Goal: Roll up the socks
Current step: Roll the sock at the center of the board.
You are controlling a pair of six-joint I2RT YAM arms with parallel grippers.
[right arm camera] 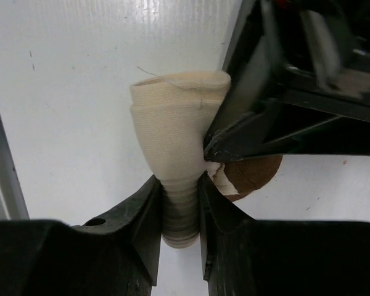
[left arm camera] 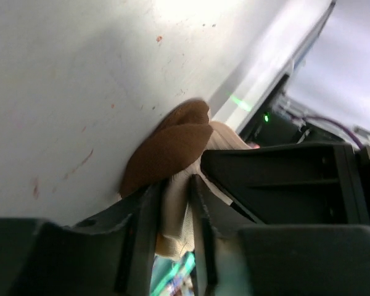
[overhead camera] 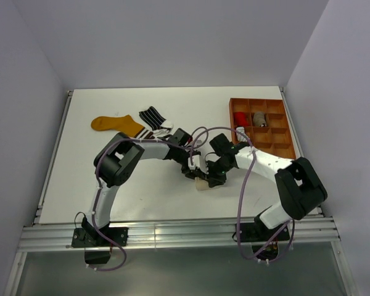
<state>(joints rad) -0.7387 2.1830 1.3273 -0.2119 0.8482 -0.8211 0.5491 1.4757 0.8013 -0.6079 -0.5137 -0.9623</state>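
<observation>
A cream sock with a brown toe (overhead camera: 203, 182) lies bunched at the table's middle front, between both grippers. My left gripper (overhead camera: 193, 171) is shut on its cream fabric (left arm camera: 176, 203), with the brown toe (left arm camera: 169, 151) just beyond the fingers. My right gripper (overhead camera: 213, 177) is shut on the ribbed cream cuff (right arm camera: 180, 213); the rolled cream part (right arm camera: 176, 117) bulges ahead of it. A mustard-yellow sock (overhead camera: 116, 124) and a black and white striped sock (overhead camera: 155, 118) lie flat at the back left. The left gripper shows in the right wrist view as a dark shape against the sock.
An orange-brown compartment tray (overhead camera: 263, 127) stands at the back right, holding a red roll (overhead camera: 240, 118) and a grey-brown roll (overhead camera: 259, 118). The table's front rail runs just below the arms.
</observation>
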